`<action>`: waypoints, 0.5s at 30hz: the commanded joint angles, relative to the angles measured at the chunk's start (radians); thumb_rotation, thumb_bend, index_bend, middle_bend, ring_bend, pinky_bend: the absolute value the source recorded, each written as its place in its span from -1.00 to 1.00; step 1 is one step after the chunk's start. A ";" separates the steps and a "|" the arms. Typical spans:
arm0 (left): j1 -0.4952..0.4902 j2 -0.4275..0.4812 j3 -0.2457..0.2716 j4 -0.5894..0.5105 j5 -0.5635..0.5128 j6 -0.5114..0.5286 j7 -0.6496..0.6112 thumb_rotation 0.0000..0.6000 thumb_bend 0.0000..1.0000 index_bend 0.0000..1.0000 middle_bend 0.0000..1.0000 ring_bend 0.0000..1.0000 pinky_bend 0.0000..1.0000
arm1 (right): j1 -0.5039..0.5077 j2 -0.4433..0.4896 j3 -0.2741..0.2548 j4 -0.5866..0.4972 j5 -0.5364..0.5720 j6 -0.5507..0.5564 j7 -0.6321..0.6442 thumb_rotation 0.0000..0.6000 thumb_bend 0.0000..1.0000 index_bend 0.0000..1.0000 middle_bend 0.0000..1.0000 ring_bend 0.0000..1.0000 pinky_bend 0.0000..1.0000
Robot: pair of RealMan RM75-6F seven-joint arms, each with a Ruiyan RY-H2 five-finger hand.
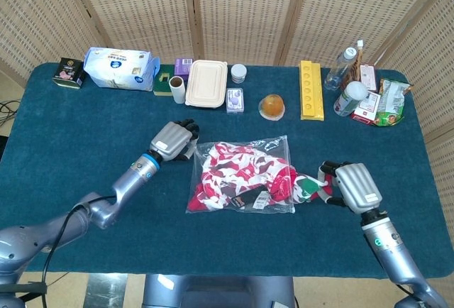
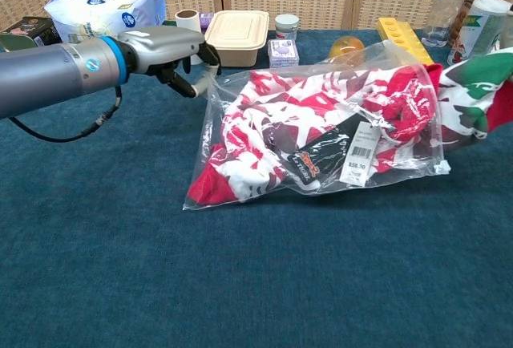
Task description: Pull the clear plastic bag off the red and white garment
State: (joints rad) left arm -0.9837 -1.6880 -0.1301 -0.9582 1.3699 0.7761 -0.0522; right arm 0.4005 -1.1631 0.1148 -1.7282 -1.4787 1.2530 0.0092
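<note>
The clear plastic bag lies mid-table with the red and white garment mostly inside it. My left hand pinches the bag's closed upper-left corner and lifts it slightly; the chest view shows that hand with the bag stretched to its right. My right hand grips the garment's green, red and white end, which sticks out of the bag's open right side. In the chest view that exposed end reaches the right edge, and the right hand itself is out of frame there.
Along the table's back edge stand a tissue pack, a dark tin, a cardboard roll, a beige lunch box, an orange item on a dish, a yellow tray, bottles and snack bags.
</note>
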 commanded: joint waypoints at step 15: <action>0.183 0.298 0.049 -0.286 -0.014 0.135 -0.002 1.00 0.12 0.35 -0.45 -0.70 -0.38 | -0.029 0.031 0.015 -0.008 0.016 0.045 -0.016 1.00 0.12 0.31 0.10 0.34 0.18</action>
State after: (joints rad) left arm -0.8249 -1.4184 -0.0877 -1.2210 1.3605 0.8917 -0.0440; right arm 0.3740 -1.1348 0.1284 -1.7357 -1.4652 1.2953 -0.0062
